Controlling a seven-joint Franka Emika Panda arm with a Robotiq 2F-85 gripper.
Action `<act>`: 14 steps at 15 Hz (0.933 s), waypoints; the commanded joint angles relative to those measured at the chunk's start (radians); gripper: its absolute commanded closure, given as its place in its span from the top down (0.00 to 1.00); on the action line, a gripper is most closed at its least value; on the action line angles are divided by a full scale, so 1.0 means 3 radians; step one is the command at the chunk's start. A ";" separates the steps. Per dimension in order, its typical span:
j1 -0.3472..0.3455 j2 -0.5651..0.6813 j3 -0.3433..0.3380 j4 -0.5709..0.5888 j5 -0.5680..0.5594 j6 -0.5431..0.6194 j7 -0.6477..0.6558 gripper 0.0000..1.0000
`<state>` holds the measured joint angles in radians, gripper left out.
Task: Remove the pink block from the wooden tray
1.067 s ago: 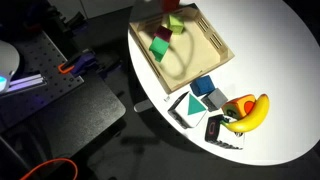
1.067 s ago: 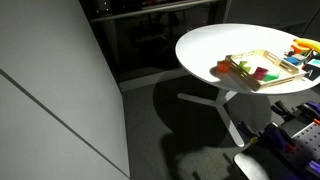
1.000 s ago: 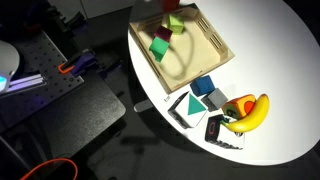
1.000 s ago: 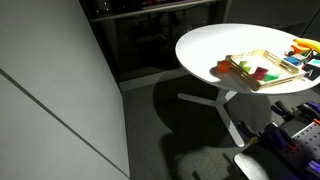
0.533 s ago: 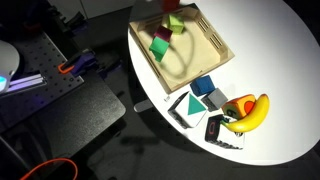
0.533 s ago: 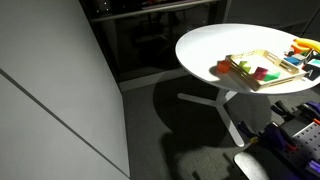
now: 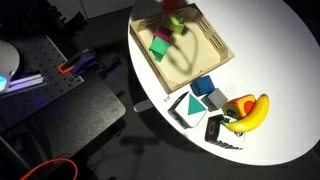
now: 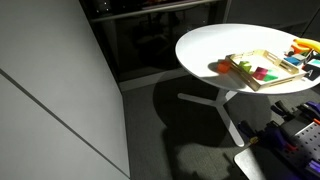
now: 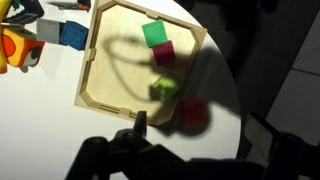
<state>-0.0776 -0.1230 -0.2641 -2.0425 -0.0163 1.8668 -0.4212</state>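
Note:
The wooden tray [image 9: 100, 70] lies on the white round table and also shows in both exterior views [image 7: 215, 42] [image 8: 240, 59]. In the wrist view the pink block [image 9: 163, 53] sits in the tray between two green blocks [image 9: 153, 33] [image 9: 163, 88]. It is a small pink spot in an exterior view [image 8: 262, 72]. A red block [image 9: 193, 115] lies on the table just outside the tray. My gripper [image 9: 200, 140] is a dark shape at the bottom of the wrist view, above the table edge and short of the tray. Its jaws stand apart and empty, and both fingers show.
A banana [image 7: 250, 112], a blue block [image 7: 203, 86] and other small toys lie by the tray's near side; the blue block also shows in the wrist view [image 9: 72, 35]. The table edge [image 9: 235, 90] curves close to the red block, with dark floor beyond.
In an exterior view a thin shadow still lies across the tray. The blocks have not moved.

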 commanded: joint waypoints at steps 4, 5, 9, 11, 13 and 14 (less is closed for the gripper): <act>-0.0107 0.0522 0.0127 0.0170 0.0072 -0.0011 -0.0101 1.00; -0.0115 0.0592 0.0149 0.0173 0.0065 0.0021 -0.0085 1.00; -0.0152 0.0871 0.0254 0.0121 0.0038 0.0353 -0.0006 1.00; -0.0171 0.1003 0.0307 0.0089 0.0042 0.0577 0.0041 1.00; -0.0184 0.1112 0.0358 0.0051 0.0040 0.0797 0.0084 1.00; -0.0190 0.1159 0.0382 0.0033 0.0042 0.0886 0.0086 1.00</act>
<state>-0.1124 0.1904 -0.1809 -2.0333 -0.0162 2.0705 -0.4142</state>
